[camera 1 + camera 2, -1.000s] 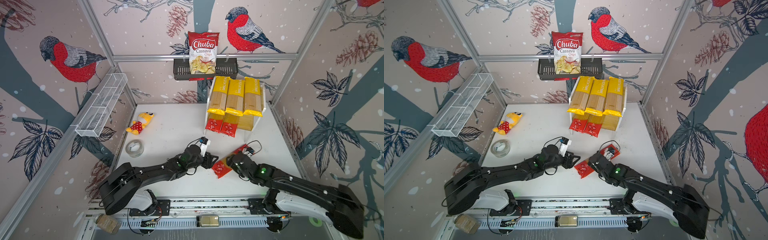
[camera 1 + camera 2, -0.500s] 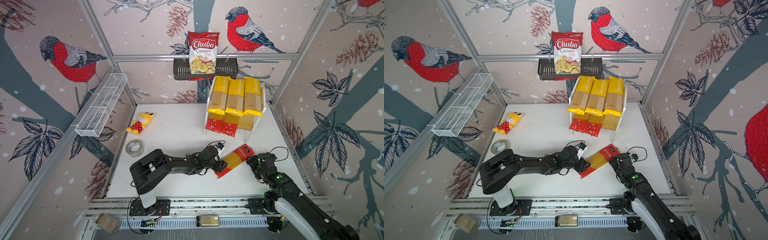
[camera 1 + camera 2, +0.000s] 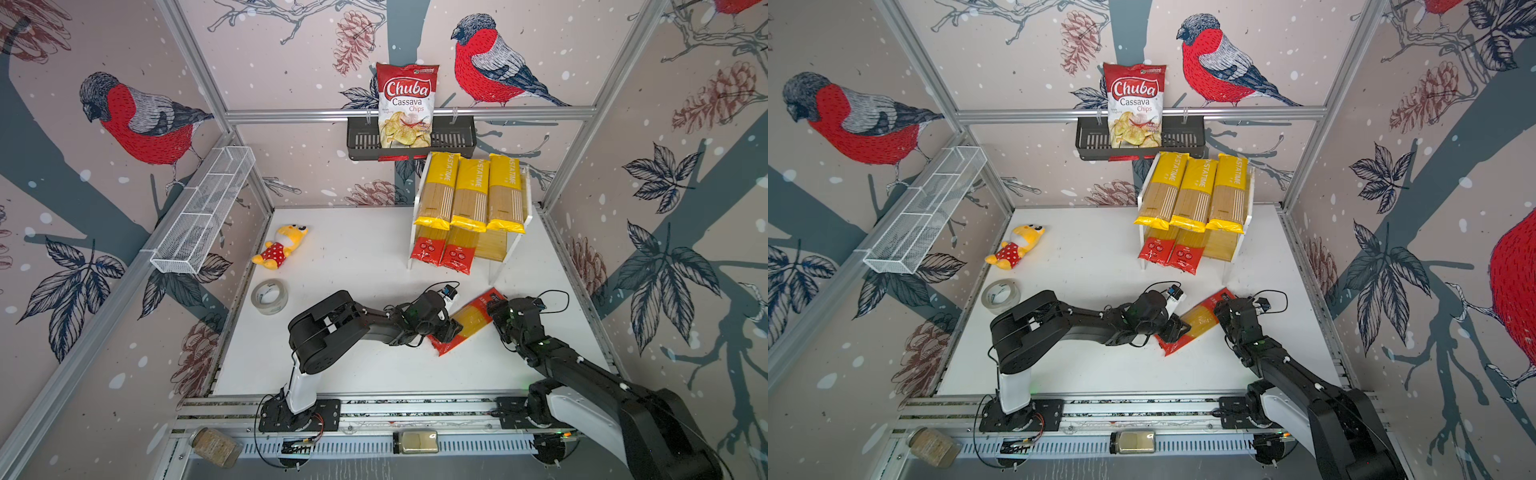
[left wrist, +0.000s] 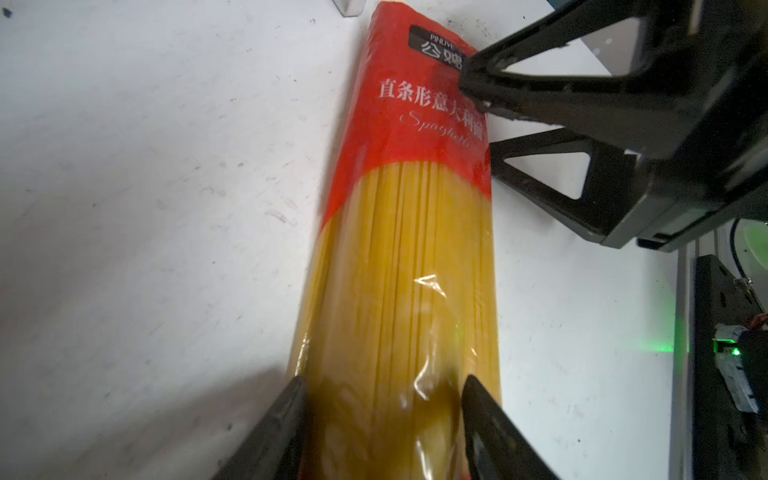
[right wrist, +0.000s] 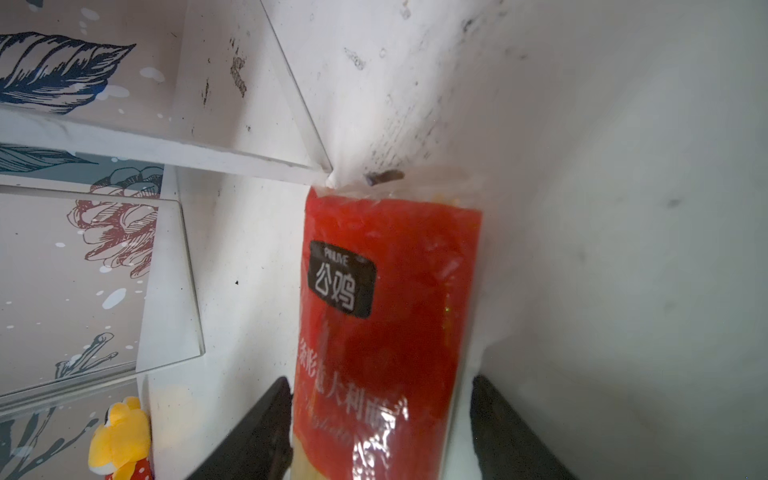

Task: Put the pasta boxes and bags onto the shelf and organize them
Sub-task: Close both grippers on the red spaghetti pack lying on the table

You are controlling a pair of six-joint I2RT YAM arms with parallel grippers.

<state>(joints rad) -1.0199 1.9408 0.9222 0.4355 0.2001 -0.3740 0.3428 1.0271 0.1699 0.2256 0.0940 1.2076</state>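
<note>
The left gripper (image 4: 384, 415) and the right gripper (image 5: 380, 415) are each straddling the red-ended spaghetti packet (image 3: 469, 322) with jaws close against its sides, though a firm clamp cannot be told, while it is lying slantwise on the table (image 3: 374, 257) near the front of the shelf (image 3: 492, 247).

A robot lab booth: aluminium frame (image 3: 291, 116), bird-print wall panels (image 3: 270, 54), two arms (image 3: 324, 328) bolted to a rail (image 3: 374, 405).

Red-ended clear plastic spaghetti packet (image 3: 471, 322) lies slantwise on the white tabletop (image 3: 353, 257), in front of the two-tier wooden shelf (image 3: 510, 249). Left claw (image 3: 448, 329) at its near end, right claw (image 3: 496, 308) at its far end. Three yellow spaghetti packets (image 3: 469, 195) on the upper tier, two red-ended packets (image 3: 440, 251) below.
</note>
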